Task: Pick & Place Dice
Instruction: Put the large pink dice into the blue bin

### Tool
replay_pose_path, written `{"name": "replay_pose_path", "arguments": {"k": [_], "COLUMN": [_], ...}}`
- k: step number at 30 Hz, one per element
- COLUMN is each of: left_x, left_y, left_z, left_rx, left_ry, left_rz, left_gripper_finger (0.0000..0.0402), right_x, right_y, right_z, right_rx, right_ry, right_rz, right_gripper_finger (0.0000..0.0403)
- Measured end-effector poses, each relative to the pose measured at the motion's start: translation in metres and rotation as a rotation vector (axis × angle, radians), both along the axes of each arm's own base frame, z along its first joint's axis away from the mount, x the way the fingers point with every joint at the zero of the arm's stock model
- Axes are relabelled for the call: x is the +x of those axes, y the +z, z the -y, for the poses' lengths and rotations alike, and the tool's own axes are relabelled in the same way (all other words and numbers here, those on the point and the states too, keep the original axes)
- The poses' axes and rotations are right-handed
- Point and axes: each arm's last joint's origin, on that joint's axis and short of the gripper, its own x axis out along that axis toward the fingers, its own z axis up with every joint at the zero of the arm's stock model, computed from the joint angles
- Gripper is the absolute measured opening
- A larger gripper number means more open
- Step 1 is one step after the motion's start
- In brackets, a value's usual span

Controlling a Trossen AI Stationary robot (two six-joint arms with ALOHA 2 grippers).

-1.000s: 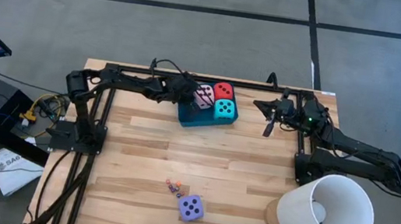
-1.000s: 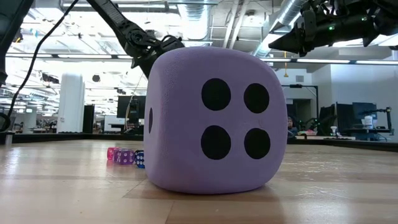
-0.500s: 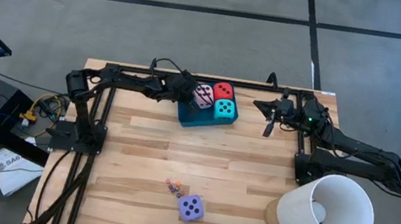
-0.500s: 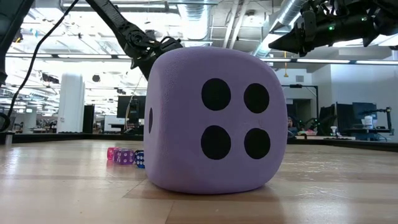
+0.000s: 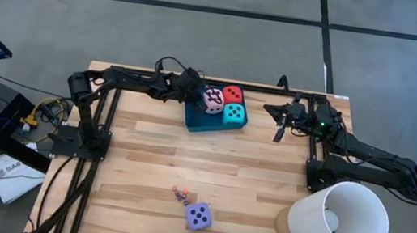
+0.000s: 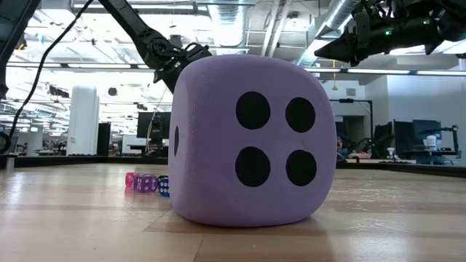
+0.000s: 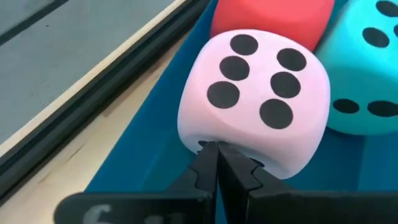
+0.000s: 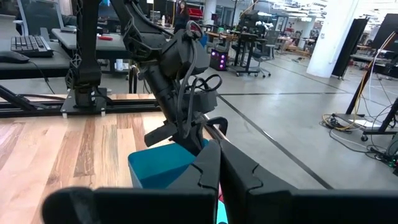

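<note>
Three dice sit in my tray (image 5: 194, 120); the purple die (image 5: 198, 215) waits on the counter (image 5: 144, 165); both jaws clenched, empty.

High view looks straight down; low view sits close behind the purple die (image 6: 247, 142); left wrist view hugs the tray (image 7: 134, 155).
</note>
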Motion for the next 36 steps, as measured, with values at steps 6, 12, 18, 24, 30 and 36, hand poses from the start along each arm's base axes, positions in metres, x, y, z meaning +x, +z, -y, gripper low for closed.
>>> {"name": "replay_pose_path", "arguments": {"k": [6,12,18,24,30,36], "left_x": [0.002,0.0,-0.004,-0.004,-0.004,0.004], "left_y": [0.003,0.0,-0.002,0.006,0.035,0.047], "left_z": [-0.001,0.0,-0.001,0.002,0.029,0.06], "left_rx": [0.018,0.002,0.038,0.06,0.084,0.033], "left_ry": [0.001,0.001,0.06,0.065,-0.024,-0.173], "left_rz": [0.032,0.002,-0.066,-0.053,-0.027,0.023], "left_gripper_finger": [0.0,0.0,0.0,0.0,0.0,0.0], "right_x": [0.0,0.0,0.0,0.0,0.0,0.0], "right_y": [0.0,0.0,0.0,0.0,0.0,0.0], "right_z": [0.0,0.0,0.0,0.0,0.0,0.0], "right_rx": [0.0,0.0,0.0,0.0,0.001,0.0], "right_ry": [0.0,0.0,0.0,0.0,0.0,0.0], "right_rz": [-0.001,-0.001,-0.001,0.0,0.0,0.002], "right_gripper_finger": [0.0,0.0,0.0,0.0,0.0,0.0]}}
